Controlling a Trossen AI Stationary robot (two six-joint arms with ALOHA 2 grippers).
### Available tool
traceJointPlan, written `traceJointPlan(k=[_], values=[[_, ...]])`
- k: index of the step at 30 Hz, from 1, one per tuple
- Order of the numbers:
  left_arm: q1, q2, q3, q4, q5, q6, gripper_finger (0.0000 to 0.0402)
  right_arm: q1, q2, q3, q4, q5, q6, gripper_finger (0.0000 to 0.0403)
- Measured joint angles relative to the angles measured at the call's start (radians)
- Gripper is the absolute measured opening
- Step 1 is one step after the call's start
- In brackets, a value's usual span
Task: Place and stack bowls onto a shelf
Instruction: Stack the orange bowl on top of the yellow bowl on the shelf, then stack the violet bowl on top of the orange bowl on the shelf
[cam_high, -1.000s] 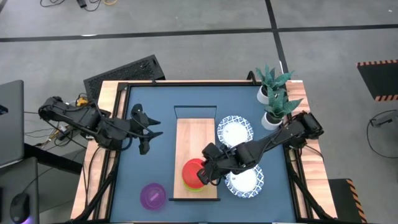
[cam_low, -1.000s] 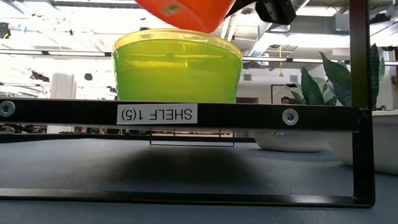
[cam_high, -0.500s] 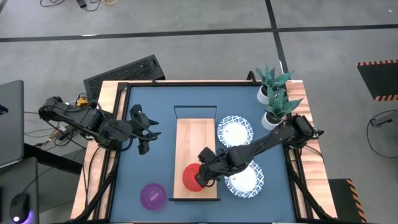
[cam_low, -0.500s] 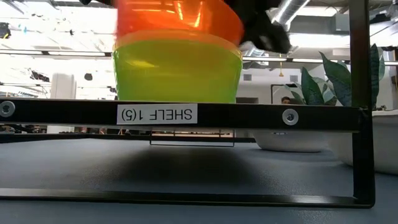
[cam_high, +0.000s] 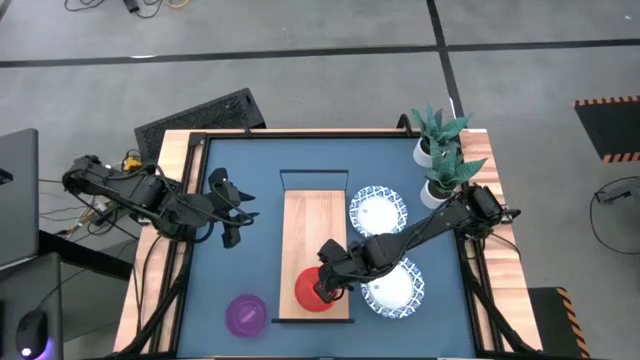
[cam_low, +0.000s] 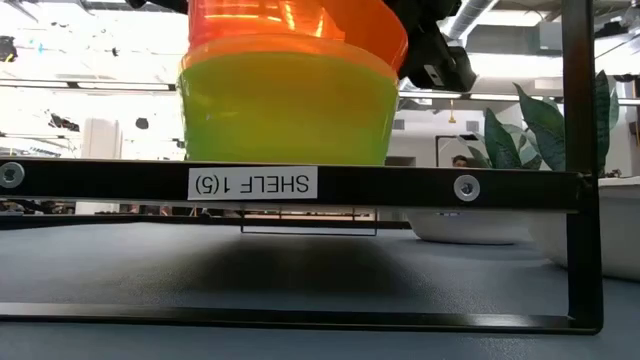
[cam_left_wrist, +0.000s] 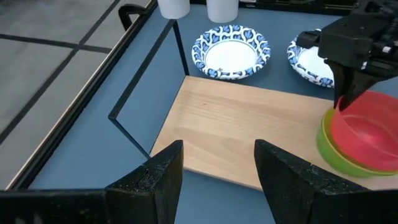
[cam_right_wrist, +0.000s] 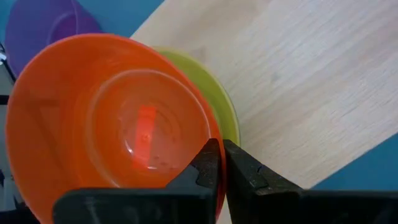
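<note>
The red bowl sits nested in the yellow-green bowl stack at the near end of the light-wood shelf. My right gripper is at that bowl's right side, shut on it. The purple bowl stands on the blue tabletop to the left of the shelf's near end. Two white dishes with blue rims rest on the tabletop right of the shelf. My left gripper hovers open over the table left of the shelf, touching nothing. My right gripper pinches the red bowl's rim on its right side, one finger inside the bowl and the other outside. The fingers come from the table's right, slanting down. The bowl rests inside the yellow-green stack, about upright.
Two potted plants stand at the table's far right corner. The shelf's black metal frame crosses the low view. The far half of the shelf board is bare wood. A black frame runs around the blue tabletop.
My right gripper has moved down and a little toward the near edge, carrying the red bowl. The bowl was tilted above the yellow-green stack a second ago and now sits nested in it. The gripper has kept its hold.
</note>
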Motion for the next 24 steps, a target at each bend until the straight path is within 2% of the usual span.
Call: traceJointPlan(k=[5, 10, 18, 21, 24], values=[[0.0, 0.0, 0.0, -0.009, 0.031, -0.017, 0.0183, 0.0, 0.0, 0.0, 0.0, -0.005, -0.006, 0.0072], [0.0, 0.0, 0.0, -0.073, 0.111, -0.068, 0.0183, 0.0, 0.0, 0.0, 0.001, -0.019, -0.03, 0.0102], [-0.015, 0.038, 0.0, -0.194, 0.316, -0.183, 0.0183, -0.015, -0.02, 0.018, -0.008, -0.019, -0.064, 0.0206], [-0.043, 0.087, -0.001, -0.213, 0.357, -0.207, 0.0183, -0.022, -0.028, 0.043, -0.03, -0.019, -0.09, 0.0239], [-0.079, 0.142, -0.002, -0.223, 0.359, -0.218, 0.0183, -0.031, -0.032, 0.07, -0.028, -0.019, -0.106, 0.0252]])
